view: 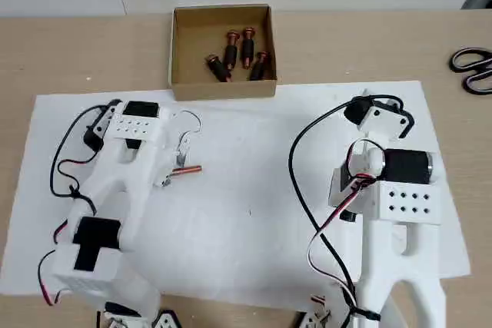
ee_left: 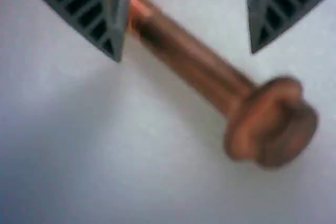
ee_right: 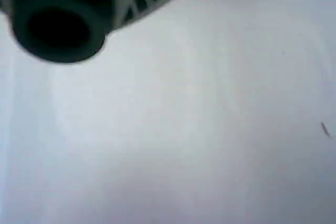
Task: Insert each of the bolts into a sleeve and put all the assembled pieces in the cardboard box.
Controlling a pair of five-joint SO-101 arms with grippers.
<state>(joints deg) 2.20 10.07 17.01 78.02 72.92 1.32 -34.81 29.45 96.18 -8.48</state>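
Bolt (view: 187, 168) lies flat on the white sheet (view: 254, 243), abt 9 o'clock from the sheet's middle. It's well apart from the cardboard box (view: 223, 90) at 12 o'clock, which already holds four assembled pcs (view: 240, 55). L claw (ee_left: 185, 48) is spread, one finger each side of the smooth shank near its plain end, one of them touching or nearly touching it; the head sticks out free. Bolt looks like solid copper-toned metal: stiff, prob. light enough for a small claw, but round & slick, so likely to roll or swivel if nipped at the tip. Best hold imo: across the shank close behind the flanged head, leaving the plain end bare for the sleeve (ee_right: 58, 30). R claw (ee_right: 79, 3) seems pinched on that black sleeve, bore facing the camera, over the sheet's 3 o'clock side. The sleeve looks rigid, matte, less slippery.
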